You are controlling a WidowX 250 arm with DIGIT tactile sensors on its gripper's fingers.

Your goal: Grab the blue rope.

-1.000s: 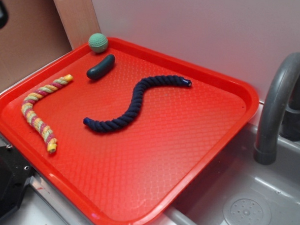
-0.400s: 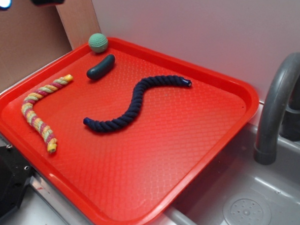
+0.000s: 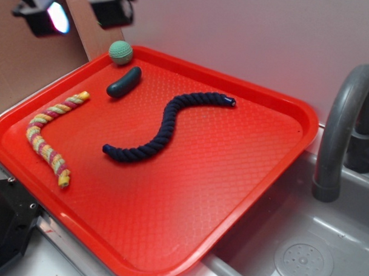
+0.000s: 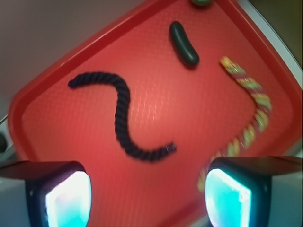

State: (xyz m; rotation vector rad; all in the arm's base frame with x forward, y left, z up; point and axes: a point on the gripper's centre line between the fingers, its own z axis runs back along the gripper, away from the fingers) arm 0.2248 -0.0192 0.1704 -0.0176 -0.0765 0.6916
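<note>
The blue rope point(image 3: 167, 126) lies in an S-curve on the middle of the red tray point(image 3: 244, 176). The wrist view shows the same blue rope point(image 4: 122, 118) curving across the tray point(image 4: 180, 118). My gripper point(image 3: 76, 13) hangs high at the upper left, well above and apart from the rope. Its jaws stand wide apart with nothing between them. In the wrist view the gripper point(image 4: 149, 198) frames bare tray, with lit fingertips point(image 4: 68, 198) at either side.
A pink-yellow-green striped rope point(image 3: 48, 139) lies along the tray's left side. A dark green sausage-shaped piece point(image 3: 124, 82) and a green ball point(image 3: 121, 52) sit at the tray's far corner. A grey faucet point(image 3: 342, 125) and sink point(image 3: 301, 257) are on the right.
My gripper has come into the exterior view from the upper left and moved rightward. The ropes and other objects have not moved.
</note>
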